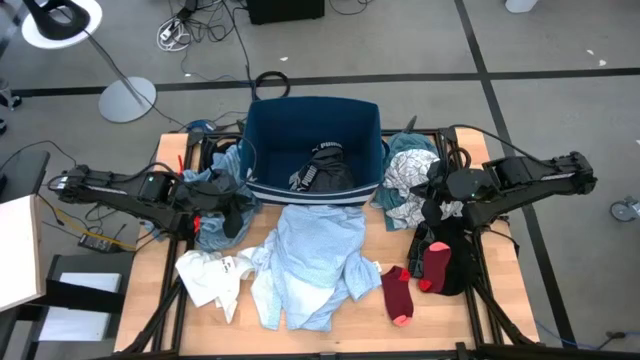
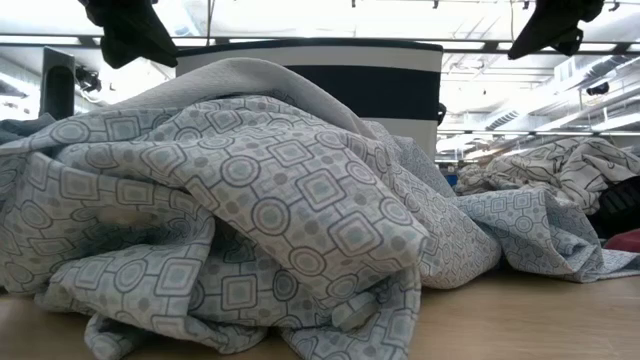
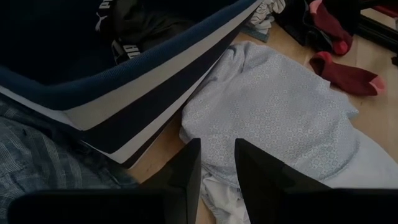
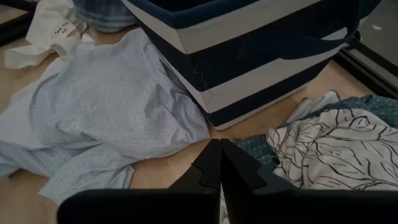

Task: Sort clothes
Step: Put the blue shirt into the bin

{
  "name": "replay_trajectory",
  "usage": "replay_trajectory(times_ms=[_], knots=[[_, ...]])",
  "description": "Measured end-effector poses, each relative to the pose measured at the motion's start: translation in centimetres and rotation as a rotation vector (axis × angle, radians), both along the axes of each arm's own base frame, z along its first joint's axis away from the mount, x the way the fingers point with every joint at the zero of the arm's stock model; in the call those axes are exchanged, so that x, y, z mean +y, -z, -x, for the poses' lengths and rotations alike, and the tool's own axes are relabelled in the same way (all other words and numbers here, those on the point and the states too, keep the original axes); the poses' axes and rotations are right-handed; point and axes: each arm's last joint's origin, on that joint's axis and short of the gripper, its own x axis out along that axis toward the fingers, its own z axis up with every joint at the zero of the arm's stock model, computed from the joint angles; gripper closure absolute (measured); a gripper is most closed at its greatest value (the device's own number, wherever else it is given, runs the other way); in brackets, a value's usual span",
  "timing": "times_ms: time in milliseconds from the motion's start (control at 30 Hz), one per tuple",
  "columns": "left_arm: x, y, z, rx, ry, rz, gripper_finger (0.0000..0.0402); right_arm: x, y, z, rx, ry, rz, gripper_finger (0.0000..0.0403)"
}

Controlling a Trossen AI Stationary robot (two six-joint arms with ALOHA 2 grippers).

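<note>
High view, bin: we see the blue bin (image 1: 312, 150) at 12 o'clock on the table (image 1: 150, 300), a black garment (image 1: 322, 170) already inside.
High view, clothes: a light blue shirt (image 1: 310, 262) lies at centre, a white tee (image 1: 208, 275) at 8 o'clock, dark red socks (image 1: 405, 290) at 4 o'clock, a white-patterned piece (image 1: 410, 180) at 2 o'clock.
High view, arms: the left gripper (image 1: 232, 215) hovers at 9 o'clock over a bluish heap (image 1: 212, 190); the right gripper (image 1: 435, 212) hovers at 3 o'clock.
Low view: the patterned shirt fills our foreground, with the bin behind it.
Left wrist view: its claw stands released, empty, above the shirt's edge beside the bin wall.
Right wrist view: its claw is clenched on nothing, over the gap between the shirt and the white-patterned piece.
Risk: we judge that a grab here could pinch two layers at once, or snag the bin wall, because the shirt lies against it.
Risk, right: clenched jaws would only push cloth aside unless opened first.
</note>
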Motion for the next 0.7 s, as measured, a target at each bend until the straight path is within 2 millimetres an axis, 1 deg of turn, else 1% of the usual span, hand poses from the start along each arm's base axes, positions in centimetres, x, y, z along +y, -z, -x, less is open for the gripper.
replay_trajectory(times_ms=[100, 200, 467, 567, 700], knots=[[0.1, 0.3, 0.3, 0.037, -0.027, -0.022, 0.0298, 0.0, 0.0, 0.0, 0.0, 0.0, 0.0, 0.0398], [0.4, 0.8, 0.9, 0.1, -0.107, -0.03, 0.0298, 0.0, 0.0, 0.0, 0.0, 0.0, 0.0, 0.0398], [0.8, 2.3, 3.0, 0.297, -0.302, 0.044, 0.0298, 0.0, 0.0, 0.0, -0.001, 0.0, 0.0, 0.0398], [0.8, 3.7, 3.2, 0.34, -0.339, 0.076, 0.0298, 0.0, 0.0, 0.0, -0.001, 0.0, 0.0, 0.0398], [0.6, 6.1, 3.2, 0.421, -0.339, 0.152, 0.0298, 0.0, 0.0, -0.2, 0.003, 0.0, 0.001, 0.0398]])
